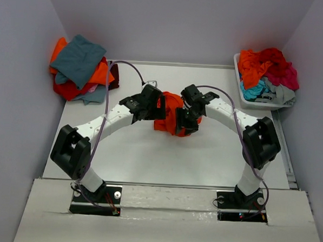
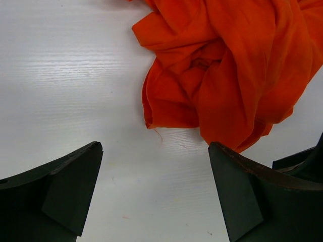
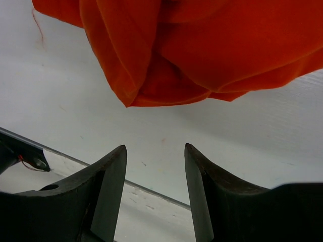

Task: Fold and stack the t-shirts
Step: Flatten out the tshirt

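**Desk:** What did the fingers look like on your screens?

**Operator:** The fingers (image 2: 65,191) of my left gripper (image 2: 155,151) were spread wide with only bare tabletop between them. The right gripper (image 3: 155,147) had its jaws parted more narrowly, and nothing sat between those either. Neither one had hold of cloth.

**Desk:** And the shirt?

**Operator:** The bright orange cloth t-shirt (image 2: 232,70) lay crumpled in a bunch at the middle of the flat white table (image 1: 148,158). Both grippers faced it from opposite sides. On my left wrist view its folds came down just beyond the right-hand fingertip. On the right wrist view a rounded fold hung just past the tips, apart from them.

**Desk:** So which step was that?

**Operator:** I judged it the very start for this shirt: taking hold of it so it could be spread flat. No fold had been made. A loose pile of shirts topped in teal-grey (image 1: 80,62) sat at the far-left corner, and a mixed heap of shirts (image 1: 267,72) waited in the white plastic bin (image 1: 238,90) at the far right.

**Desk:** What did the next move need?

**Operator:** I reckoned each gripper had to reach a proper edge, a hem or a sleeve, and pinch few layers. Then I'd draw them apart. I couldn't pick out a hem in that bunch.
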`<state>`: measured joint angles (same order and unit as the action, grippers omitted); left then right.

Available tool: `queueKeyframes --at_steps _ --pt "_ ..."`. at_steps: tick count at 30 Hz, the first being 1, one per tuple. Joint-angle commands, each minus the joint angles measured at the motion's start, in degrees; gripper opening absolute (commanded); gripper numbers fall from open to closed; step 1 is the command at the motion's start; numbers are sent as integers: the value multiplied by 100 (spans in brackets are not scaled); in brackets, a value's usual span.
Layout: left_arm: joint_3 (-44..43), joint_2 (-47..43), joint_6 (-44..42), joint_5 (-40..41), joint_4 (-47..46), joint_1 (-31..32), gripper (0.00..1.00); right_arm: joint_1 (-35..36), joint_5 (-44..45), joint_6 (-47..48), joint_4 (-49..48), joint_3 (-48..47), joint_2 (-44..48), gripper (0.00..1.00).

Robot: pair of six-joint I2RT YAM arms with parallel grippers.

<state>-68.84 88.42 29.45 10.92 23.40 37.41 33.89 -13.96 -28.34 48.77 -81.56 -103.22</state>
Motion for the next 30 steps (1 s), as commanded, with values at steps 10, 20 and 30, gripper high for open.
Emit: queueKeyframes --at_steps 10,20,30 --pt "195 421 69 -503 -90 -216 99 241 -2 92 -246 -229 -374 53" --pt "72 826 -62 -731 -46 -322 99 241 33 74 -254 -211 -418 53" --pt "178 940 -115 -1021 -160 -322 92 241 112 39 -324 8 -304 52"
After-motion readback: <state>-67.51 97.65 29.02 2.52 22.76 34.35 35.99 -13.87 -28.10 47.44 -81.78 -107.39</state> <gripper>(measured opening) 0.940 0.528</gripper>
